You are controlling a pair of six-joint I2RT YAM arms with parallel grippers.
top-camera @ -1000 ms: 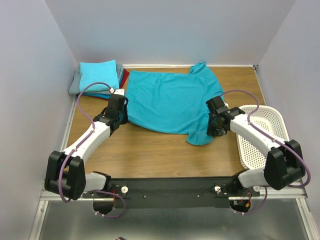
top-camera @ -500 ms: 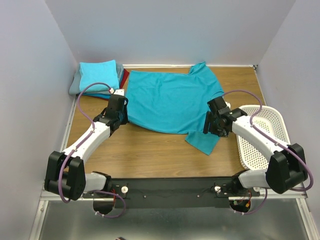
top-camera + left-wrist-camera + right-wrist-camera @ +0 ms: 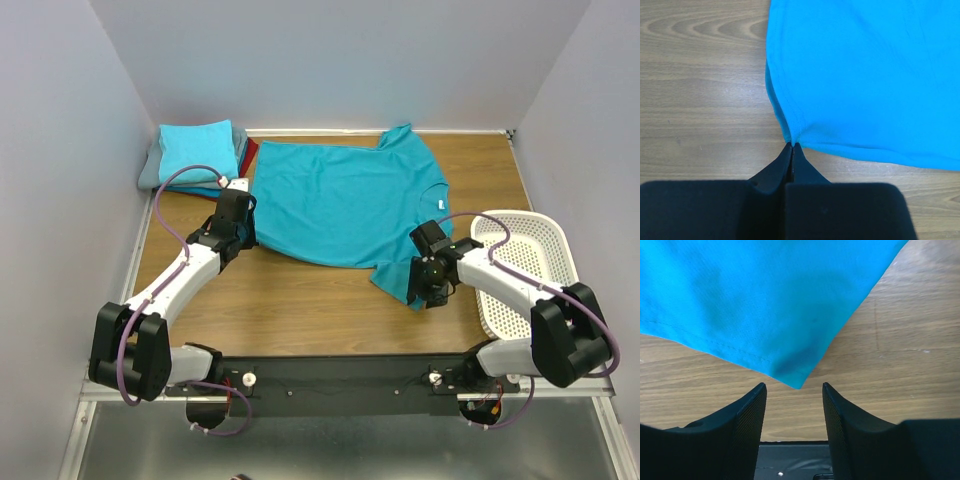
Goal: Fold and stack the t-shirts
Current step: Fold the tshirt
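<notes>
A teal-blue t-shirt [image 3: 345, 203] lies spread on the wooden table [image 3: 300, 300]. My left gripper [image 3: 243, 240] is shut on its near-left hem corner, which shows pinched at the fingertips in the left wrist view [image 3: 791, 135]. My right gripper [image 3: 418, 297] is open and empty just beyond the shirt's near-right sleeve tip [image 3: 797, 380], which lies flat between and ahead of the fingers [image 3: 747, 412]. A stack of folded shirts [image 3: 200, 155], light turquoise on top with grey and dark red beneath, sits at the back left.
A white perforated basket [image 3: 525, 270] stands at the right edge of the table, beside my right arm. The walls close in on the left, back and right. The black mounting rail [image 3: 330, 375] runs along the near edge.
My right gripper has let go of the sleeve, opened, and moved toward the near edge. The sleeve now lies flat on the table. The left arm has not moved.
</notes>
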